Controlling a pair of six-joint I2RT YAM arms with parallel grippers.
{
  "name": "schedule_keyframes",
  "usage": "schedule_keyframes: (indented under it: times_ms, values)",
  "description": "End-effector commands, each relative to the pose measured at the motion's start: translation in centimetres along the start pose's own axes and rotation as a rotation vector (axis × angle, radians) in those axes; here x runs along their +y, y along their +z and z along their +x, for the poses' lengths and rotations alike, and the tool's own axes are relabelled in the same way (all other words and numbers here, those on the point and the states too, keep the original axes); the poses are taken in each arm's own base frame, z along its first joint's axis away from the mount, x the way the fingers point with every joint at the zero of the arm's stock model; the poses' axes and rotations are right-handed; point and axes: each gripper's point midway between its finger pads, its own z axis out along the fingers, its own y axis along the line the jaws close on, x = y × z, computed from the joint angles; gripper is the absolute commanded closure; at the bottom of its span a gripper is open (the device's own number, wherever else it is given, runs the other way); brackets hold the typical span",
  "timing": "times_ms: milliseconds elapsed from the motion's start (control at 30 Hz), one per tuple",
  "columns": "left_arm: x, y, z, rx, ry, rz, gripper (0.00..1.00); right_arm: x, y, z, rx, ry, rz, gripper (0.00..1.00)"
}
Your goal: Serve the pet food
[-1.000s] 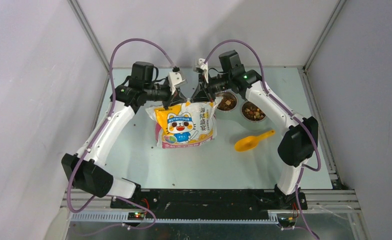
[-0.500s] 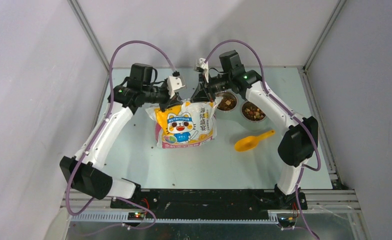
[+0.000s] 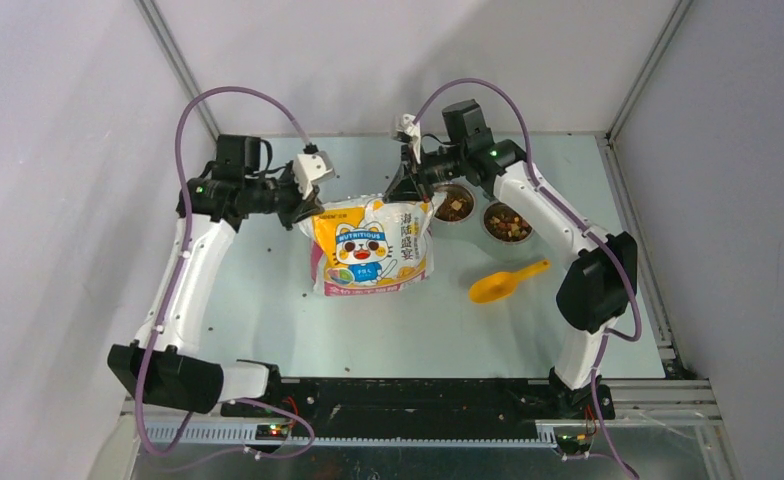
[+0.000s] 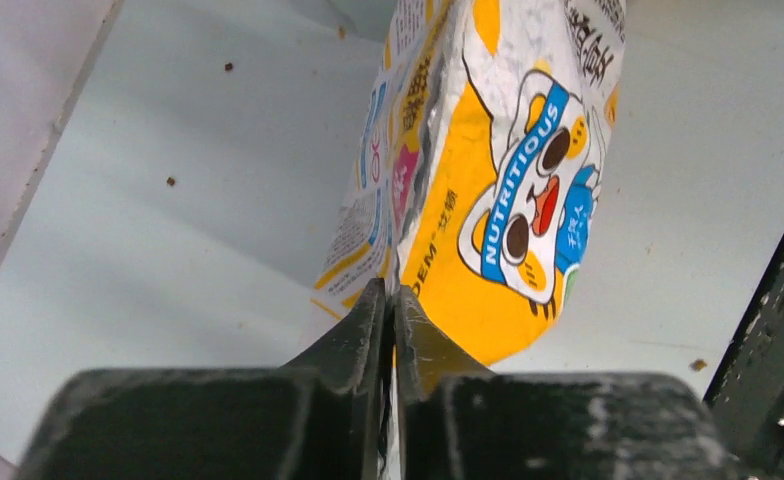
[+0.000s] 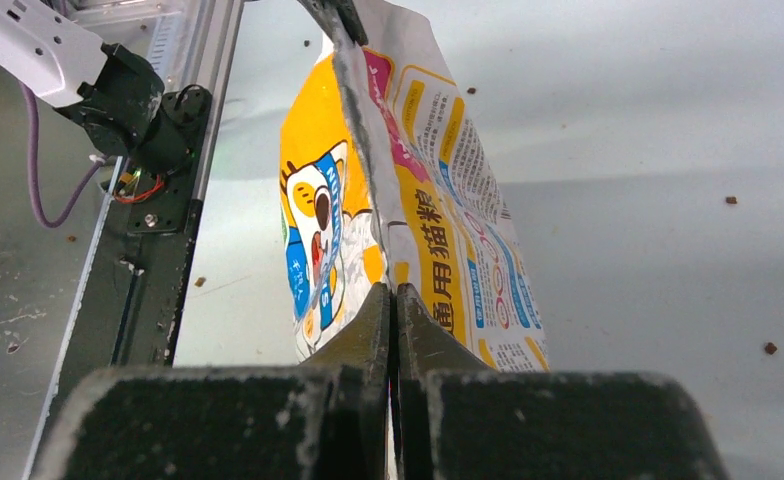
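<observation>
The cartoon-cat bag (image 3: 373,245) stands on the table, held taut by its top edge. My left gripper (image 3: 311,207) is shut on its top left corner, and my right gripper (image 3: 406,192) is shut on its top right corner. In the left wrist view the jaws (image 4: 391,300) pinch the bag's edge (image 4: 498,200). In the right wrist view the jaws (image 5: 393,295) pinch the bag's seam (image 5: 418,210). Dark-brown pet food fills two bowls, one (image 3: 455,207) just right of the bag and one (image 3: 508,223) further right. The bag's contents are hidden.
A yellow scoop (image 3: 506,283) lies on the table in front of the bowls. A few loose pellets (image 4: 171,181) are scattered on the table left of the bag. Enclosure walls stand at the back and on both sides.
My left arm has swung to the left, sliding its gripper along the bag's top edge to the top left corner. The right gripper has stayed almost still.
</observation>
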Motion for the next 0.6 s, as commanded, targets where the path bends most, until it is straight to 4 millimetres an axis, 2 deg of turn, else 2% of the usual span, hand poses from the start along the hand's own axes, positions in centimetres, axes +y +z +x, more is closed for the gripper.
schedule_keyframes:
  times_ms: [0,133,167,200,267,333,467,567]
  values:
    - [0.0,-2.8,1.3,0.06,0.06,-0.052,0.98,-0.3,-1.9,-2.4,-0.041,-0.078,0.057,1.0]
    - [0.1,-3.6,2.2,0.088,0.027,-0.061,0.98,-0.4,-2.0,-2.3,-0.041,-0.074,0.057,1.0]
    - [0.5,-3.7,2.4,0.099,0.015,-0.087,0.87,-0.3,-2.0,-2.4,-0.042,-0.077,0.056,1.0]
    - [0.6,-3.8,2.5,0.102,0.009,-0.101,0.83,-0.4,-2.0,-2.3,-0.042,-0.075,0.056,1.0]
    - [0.8,-4.0,2.6,0.094,0.024,-0.121,0.95,-0.3,-2.0,-2.4,-0.044,-0.075,0.053,1.0]
    - [0.6,-4.0,2.2,0.065,0.026,-0.122,0.99,0.0,-1.9,-2.4,-0.047,-0.082,0.036,1.0]
    - [0.6,-3.8,0.9,0.005,-0.005,-0.118,1.0,1.0,-0.7,-2.1,-0.04,-0.088,-0.012,0.72]
    - [0.9,-3.7,0.6,-0.009,-0.02,-0.125,1.0,1.4,0.3,-1.7,-0.023,-0.101,-0.038,0.63]
